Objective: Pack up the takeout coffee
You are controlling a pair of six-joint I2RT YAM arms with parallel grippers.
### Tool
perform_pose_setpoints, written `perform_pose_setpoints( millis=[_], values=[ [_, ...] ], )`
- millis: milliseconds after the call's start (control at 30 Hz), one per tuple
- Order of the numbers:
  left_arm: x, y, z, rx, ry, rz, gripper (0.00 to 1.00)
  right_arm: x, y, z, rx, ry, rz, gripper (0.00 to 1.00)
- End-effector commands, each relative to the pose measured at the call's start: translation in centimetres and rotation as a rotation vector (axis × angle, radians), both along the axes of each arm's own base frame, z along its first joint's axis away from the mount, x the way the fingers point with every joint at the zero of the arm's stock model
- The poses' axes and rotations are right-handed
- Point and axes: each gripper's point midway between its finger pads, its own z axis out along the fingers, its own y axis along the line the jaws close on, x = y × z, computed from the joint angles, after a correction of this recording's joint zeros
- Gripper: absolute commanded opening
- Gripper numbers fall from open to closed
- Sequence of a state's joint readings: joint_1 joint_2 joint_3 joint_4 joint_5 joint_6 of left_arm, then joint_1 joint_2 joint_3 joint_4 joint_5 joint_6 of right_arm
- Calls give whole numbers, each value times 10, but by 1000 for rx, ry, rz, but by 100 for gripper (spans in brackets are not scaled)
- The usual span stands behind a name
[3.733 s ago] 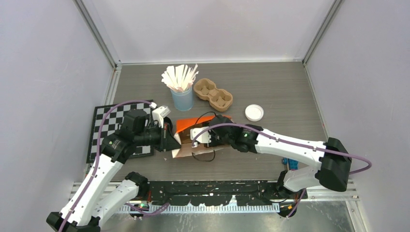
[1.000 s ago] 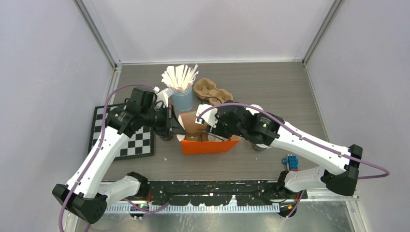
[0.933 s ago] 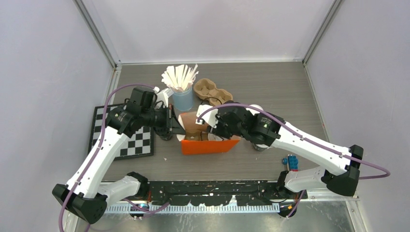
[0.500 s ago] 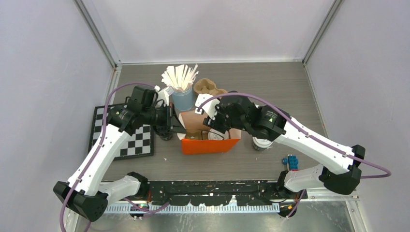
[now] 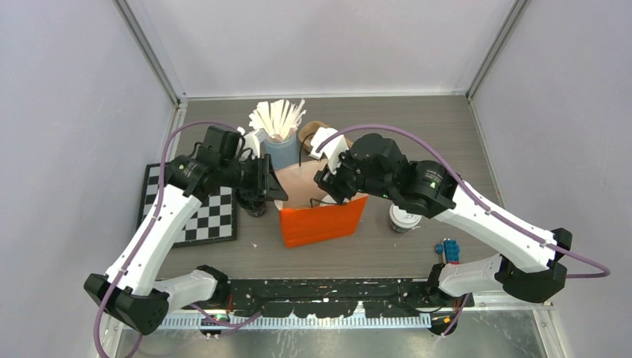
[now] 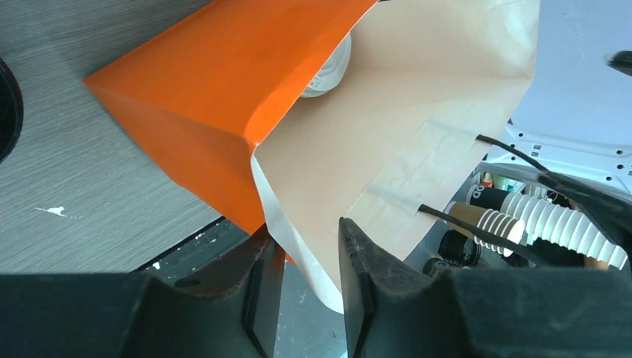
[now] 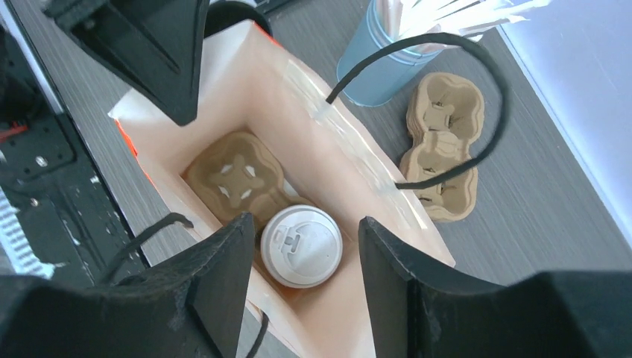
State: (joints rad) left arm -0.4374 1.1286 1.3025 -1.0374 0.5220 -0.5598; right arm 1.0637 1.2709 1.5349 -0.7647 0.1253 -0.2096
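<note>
Standing upright on the table (image 5: 417, 142), the orange bag (image 5: 320, 222) is presented with its mouth open toward the top. The left-hand edge of the bag mouth lies loose between the open fingers of the left gripper (image 6: 307, 231); in the left wrist view the brown inner paper passes directly between the two fingers. The right gripper (image 7: 305, 222) is positioned above the bag mouth with its fingers spread wide and nothing held between them.

One lidded cup (image 7: 302, 246) is seated at the bottom of the bag, in a pocket of a brown pulp carrier (image 7: 231, 175); the adjoining pocket of that carrier is unoccupied. Only the white lid of this cup is seen. The second cup (image 5: 402, 218) is located on the table just beside the right side of the bag, partly covered by the right arm, and is not touched by either gripper.

A spare carrier (image 7: 440, 149) lies on the table behind the bag, next to a light-blue cup (image 5: 281, 154) filled with white sticks (image 5: 276, 118).
</note>
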Motion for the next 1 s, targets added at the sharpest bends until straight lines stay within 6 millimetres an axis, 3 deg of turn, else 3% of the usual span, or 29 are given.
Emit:
perform_pose_setpoints(
  millis=[0,133,367,467,500,533,700,967],
  values=[
    [6,4,13,17,-59,7,36,5,-3,53,214,-9,-107,59],
    [7,7,16,32,-77,21,42,13,-13,64,288,1,-223,61],
    [6,13,19,35,-117,43,59,33,-64,89,435,-37,-546,68],
    [5,15,18,38,-130,49,76,36,-79,93,498,-16,-659,70],
    [5,15,19,38,-138,51,92,37,-83,93,516,-9,-692,72],
    [5,16,20,38,-150,50,99,38,-86,92,539,5,-726,74],
    [6,23,22,66,-194,60,100,48,-124,64,515,57,-997,78],
    [7,45,23,110,-305,154,100,49,-186,-16,445,319,-1296,80]
  ],
)
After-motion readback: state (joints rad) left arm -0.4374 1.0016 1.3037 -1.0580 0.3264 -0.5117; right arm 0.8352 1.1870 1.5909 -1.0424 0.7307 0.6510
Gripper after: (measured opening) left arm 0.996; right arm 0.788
